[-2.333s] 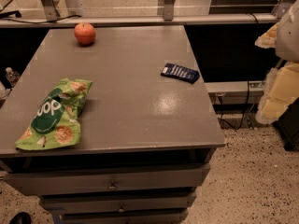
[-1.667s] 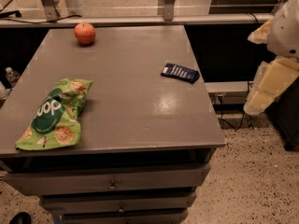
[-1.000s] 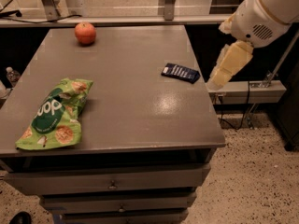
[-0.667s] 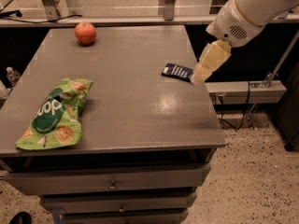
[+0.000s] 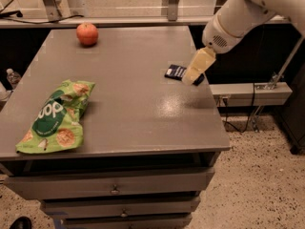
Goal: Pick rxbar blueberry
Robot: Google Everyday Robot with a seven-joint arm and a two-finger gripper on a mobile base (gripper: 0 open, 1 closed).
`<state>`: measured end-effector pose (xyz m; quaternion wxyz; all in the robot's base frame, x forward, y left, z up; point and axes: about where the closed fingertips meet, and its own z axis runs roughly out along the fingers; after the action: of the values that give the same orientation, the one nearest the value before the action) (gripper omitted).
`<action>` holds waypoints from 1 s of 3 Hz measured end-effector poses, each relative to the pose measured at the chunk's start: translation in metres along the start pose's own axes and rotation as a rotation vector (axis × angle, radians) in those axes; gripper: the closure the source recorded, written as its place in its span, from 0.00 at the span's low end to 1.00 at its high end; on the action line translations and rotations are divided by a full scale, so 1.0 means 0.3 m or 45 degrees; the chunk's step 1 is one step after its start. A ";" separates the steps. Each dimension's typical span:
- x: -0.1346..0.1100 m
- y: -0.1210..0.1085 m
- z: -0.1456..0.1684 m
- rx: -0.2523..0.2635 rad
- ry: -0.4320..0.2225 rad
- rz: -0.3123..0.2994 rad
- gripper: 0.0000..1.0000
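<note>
The rxbar blueberry [image 5: 175, 72] is a small flat dark navy wrapper lying near the right edge of the grey table [image 5: 128, 94]. My gripper [image 5: 192, 77] comes in from the upper right on a white arm. Its cream-coloured fingers [image 5: 199, 65] hang over the right half of the bar and hide that part of it. Whether they touch the bar cannot be told.
A green chip bag [image 5: 55, 117] lies at the table's front left. A red-orange apple [image 5: 87, 34] sits at the back left. Drawers [image 5: 114, 189] run under the table front. A dark shelf with cables [image 5: 248, 92] stands to the right.
The arm has swung in from the right of the table and leftward. The gripper has gone from beside the table edge to directly over the bar. Bar, bag and apple have not moved.
</note>
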<state>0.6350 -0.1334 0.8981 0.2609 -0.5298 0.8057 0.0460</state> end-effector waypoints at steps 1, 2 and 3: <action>0.026 -0.053 0.100 -0.011 0.015 0.052 0.00; 0.029 -0.071 0.187 -0.045 0.029 0.090 0.00; 0.043 -0.074 0.254 -0.089 0.053 0.138 0.16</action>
<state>0.6790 -0.1271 0.8311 0.2225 -0.4950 0.8364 0.0772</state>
